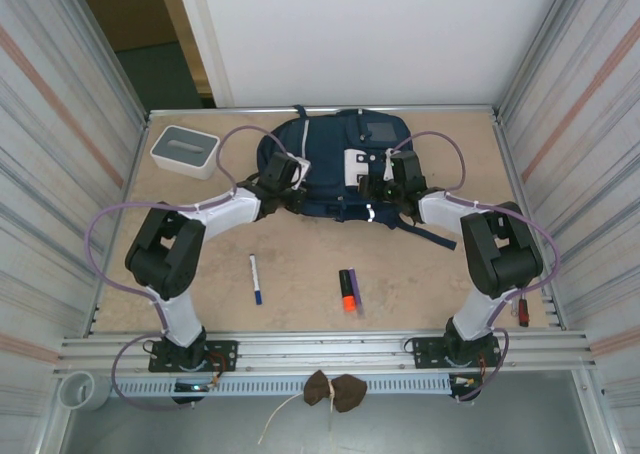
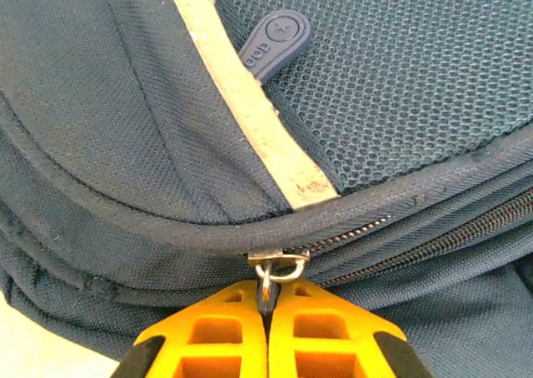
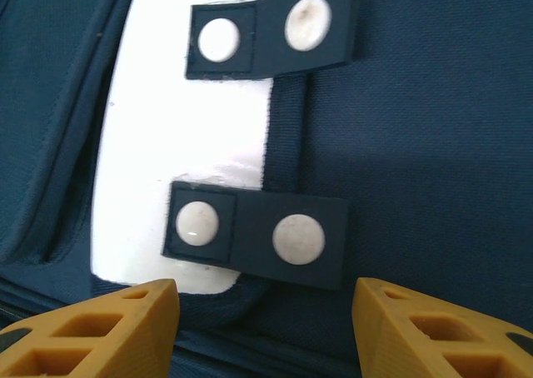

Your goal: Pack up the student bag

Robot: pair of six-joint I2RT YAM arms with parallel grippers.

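bag spot: the student bag (image 1: 330, 139) is lying flat at the far middle of the worktop (image 1: 300, 264), with both arms reaching onto its near edge

left end effector (image 2: 266, 311): clamped right down, with the little metal zip pull (image 2: 268, 280) pinched between its tips

right end effector (image 3: 262, 301): about half open with nothing in it, sitting over the white patch (image 3: 166, 128) on the bag front

risk 1: that pull is just a thin wire loop caught at the very tips, so I reckon it could pop out the moment the arm tugs sideways

risk 2: nothing is really pinning the bag, so a pull on the zip might drag the whole thing instead of running the slider

risk 3: the zip bends round a corner here, so an off-line pull could jam it in the fabric

risk 4: the bag isn't open yet as far as I can see, and the loose stuff sits well away from it on the near side

count, bags: one

count, arms: two

count, loose items: one white pen (image 1: 255, 278) and one orange marker (image 1: 347, 292), with a purple thing (image 1: 355, 282) touching it; can't tell if that's separate

count, boxes: one white-and-grey box (image 1: 185, 150), far left

count, snap tabs (image 3: 258, 241): two, with two studs each
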